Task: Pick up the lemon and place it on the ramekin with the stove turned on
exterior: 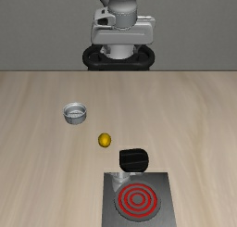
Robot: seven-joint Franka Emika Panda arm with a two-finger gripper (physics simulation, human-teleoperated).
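Red-glowing stove plate [136,201] lies nearest; I'd centre the gripper [120,34], opening I cannot tell, squarely over the small yellow lemon [105,139].

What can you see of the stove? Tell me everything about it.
The stove is a flat, square, dark grey slab lying on the wooden table near the view's lower edge. Its round burner shows concentric red rings, as if glowing. A black object sits right at its upper edge; whether they touch is unclear.
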